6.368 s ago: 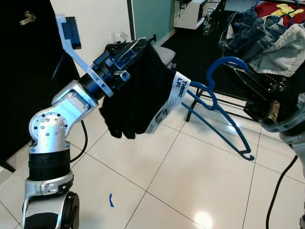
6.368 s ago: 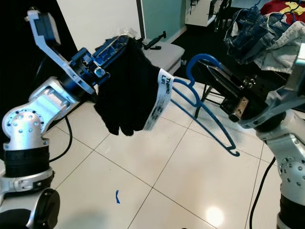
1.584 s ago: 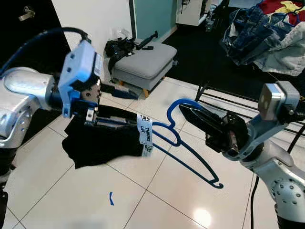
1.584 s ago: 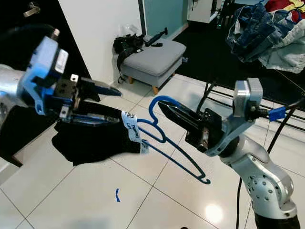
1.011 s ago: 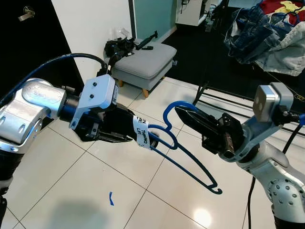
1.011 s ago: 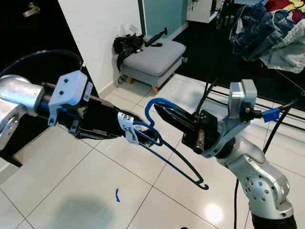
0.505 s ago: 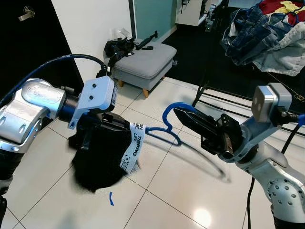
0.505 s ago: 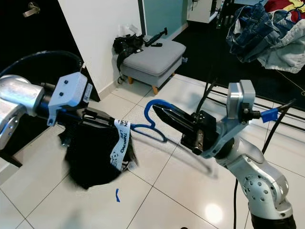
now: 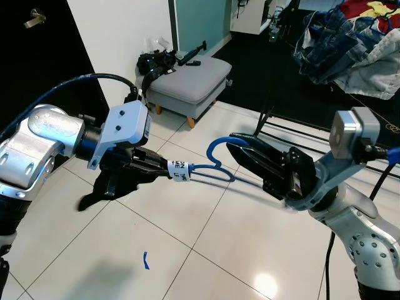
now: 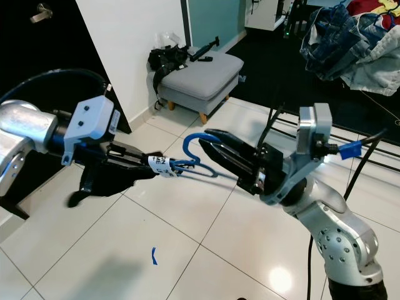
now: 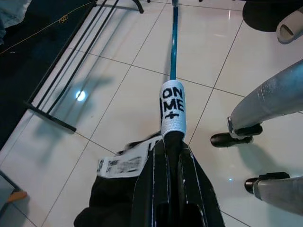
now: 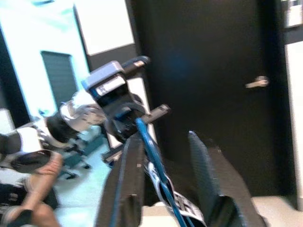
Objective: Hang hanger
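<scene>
Now the left pincer is clenched on the blue hanger, gripping one end of it where a white printed band wraps the wire; a black garment droops from that same end, below the pincer. From there the hanger runs level across to the right pincer, whose fingers stand apart with the hanger's hook lying between them, one finger just beside the wire. Beyond the hanger are a grey footstool, a black clothes rack and a heap of jeans; white floor tiles lie beneath.
</scene>
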Available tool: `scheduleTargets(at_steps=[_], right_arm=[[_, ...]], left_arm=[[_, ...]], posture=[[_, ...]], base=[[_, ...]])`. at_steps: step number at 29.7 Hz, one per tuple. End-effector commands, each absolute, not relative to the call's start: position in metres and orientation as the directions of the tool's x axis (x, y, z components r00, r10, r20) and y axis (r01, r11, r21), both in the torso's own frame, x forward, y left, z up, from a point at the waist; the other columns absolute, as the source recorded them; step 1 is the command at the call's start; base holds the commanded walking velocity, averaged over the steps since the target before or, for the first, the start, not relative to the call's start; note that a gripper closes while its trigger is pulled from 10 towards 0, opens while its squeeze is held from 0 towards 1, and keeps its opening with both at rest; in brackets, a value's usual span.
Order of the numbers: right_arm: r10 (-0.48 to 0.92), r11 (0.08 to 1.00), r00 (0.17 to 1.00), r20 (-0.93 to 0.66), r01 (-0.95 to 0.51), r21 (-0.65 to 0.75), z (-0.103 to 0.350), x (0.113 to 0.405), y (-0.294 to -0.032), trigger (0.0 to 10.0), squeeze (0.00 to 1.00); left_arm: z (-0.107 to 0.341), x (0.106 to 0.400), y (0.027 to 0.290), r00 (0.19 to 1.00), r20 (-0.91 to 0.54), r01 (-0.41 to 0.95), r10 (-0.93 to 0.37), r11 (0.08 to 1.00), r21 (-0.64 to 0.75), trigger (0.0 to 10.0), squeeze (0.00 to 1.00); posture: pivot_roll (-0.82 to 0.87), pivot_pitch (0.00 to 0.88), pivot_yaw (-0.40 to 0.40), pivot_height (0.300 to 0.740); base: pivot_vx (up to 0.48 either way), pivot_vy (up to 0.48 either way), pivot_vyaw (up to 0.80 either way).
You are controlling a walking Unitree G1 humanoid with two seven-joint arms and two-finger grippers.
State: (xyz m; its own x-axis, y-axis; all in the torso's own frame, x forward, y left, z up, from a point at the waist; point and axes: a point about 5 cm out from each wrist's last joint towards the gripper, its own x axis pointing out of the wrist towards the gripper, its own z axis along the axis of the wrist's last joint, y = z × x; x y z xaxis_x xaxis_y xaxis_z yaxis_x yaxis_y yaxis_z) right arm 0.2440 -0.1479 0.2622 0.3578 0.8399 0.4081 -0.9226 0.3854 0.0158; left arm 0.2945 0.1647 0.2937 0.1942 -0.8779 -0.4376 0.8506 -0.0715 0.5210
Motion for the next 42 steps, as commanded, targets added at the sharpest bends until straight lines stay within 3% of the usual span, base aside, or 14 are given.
scheduleTargets(at_steps=[1,5,10,15,19,24,25,26,28,29,30,31,38,42], right_arm=[[0.823,0.430,0.395,0.408,-0.903,0.007,0.262,0.246,-0.154,10.0,1.00],[0.754,0.570,0.528,0.390,-0.822,0.011,0.259,0.248,-0.189,10.0,1.00],[0.718,0.622,0.578,0.388,-0.783,0.016,0.258,0.244,-0.207,10.0,1.00],[0.551,0.783,0.747,0.370,-0.617,0.079,0.244,0.219,-0.272,10.0,1.00],[0.509,0.800,0.788,0.346,-0.582,0.146,0.229,0.203,-0.286,10.0,1.00],[0.513,0.784,0.802,0.307,-0.583,0.212,0.210,0.197,-0.281,10.0,1.00],[0.458,0.803,0.840,0.290,-0.531,0.270,0.195,0.200,-0.286,10.0,0.00],[0.402,0.814,0.873,0.276,-0.478,0.328,0.183,0.203,-0.290,10.0,0.00],[0.363,0.820,0.893,0.266,-0.442,0.364,0.176,0.205,-0.293,10.0,0.00],[0.338,0.811,0.903,0.266,-0.423,0.405,0.171,0.208,-0.293,10.0,0.00],[0.338,0.811,0.903,0.266,-0.423,0.405,0.171,0.208,-0.293,10.0,0.00],[0.336,0.786,0.901,0.275,-0.429,0.445,0.169,0.211,-0.291,10.0,0.00],[0.257,0.713,0.933,0.253,-0.360,0.602,0.155,0.221,-0.290,10.0,0.00],[0.354,0.688,0.908,0.223,-0.414,0.596,0.154,0.224,-0.266,10.0,0.00]], left_arm=[[0.294,0.298,0.168,0.226,-0.432,0.843,-0.873,-0.047,0.536,0.0,0.00],[0.303,0.305,0.172,0.304,-0.371,0.800,-0.877,0.023,0.600,0.0,0.00],[0.311,0.308,0.173,0.331,-0.325,0.779,-0.886,0.062,0.624,0.0,0.00],[0.331,0.315,0.180,0.395,-0.158,0.738,-0.905,0.211,0.641,0.0,0.00],[0.341,0.319,0.186,0.416,-0.062,0.724,-0.907,0.289,0.626,0.0,0.00],[0.351,0.318,0.184,0.389,0.014,0.723,-0.921,0.314,0.616,0.0,0.00],[0.358,0.314,0.178,0.336,0.054,0.734,-0.940,0.298,0.610,0.0,0.00],[0.364,0.310,0.174,0.281,0.091,0.744,-0.955,0.277,0.608,2.4,0.00],[0.368,0.307,0.171,0.245,0.112,0.749,-0.963,0.261,0.609,2.4,0.00],[0.372,0.304,0.170,0.216,0.138,0.751,-0.967,0.255,0.609,7.0,0.00],[0.372,0.304,0.170,0.216,0.138,0.751,-0.967,0.255,0.609,7.0,0.00],[0.376,0.304,0.169,0.202,0.169,0.748,-0.965,0.263,0.610,10.0,0.00],[0.390,0.305,0.166,0.161,0.302,0.723,-0.940,0.320,0.612,10.0,0.00],[0.389,0.301,0.165,0.109,0.329,0.743,-0.938,0.297,0.601,10.0,0.00]], posture=[[0.03,0.118,0.066,0.740],[0.03,0.124,0.066,0.740],[0.02,0.126,0.068,0.740],[0.01,0.134,0.070,0.740],[0.00,0.136,0.070,0.740],[0.00,0.135,0.072,0.740],[0.00,0.133,0.074,0.740],[0.00,0.133,0.074,0.740],[0.00,0.133,0.074,0.740],[0.00,0.132,0.073,0.740],[0.00,0.132,0.073,0.740],[0.00,0.130,0.069,0.740],[0.01,0.130,0.066,0.740],[-0.01,0.132,0.070,0.740]], base=[[0.000,0.000,0.00],[0.000,0.000,0.00],[0.000,0.000,0.00],[0.000,0.000,0.00],[0.000,0.000,0.00],[0.000,0.000,0.00],[0.000,0.000,0.00],[0.000,0.000,0.00],[0.000,0.000,0.00],[0.000,0.000,0.00],[0.000,0.000,0.00],[0.000,0.000,0.00],[0.000,0.000,0.00],[0.000,0.000,0.00]])
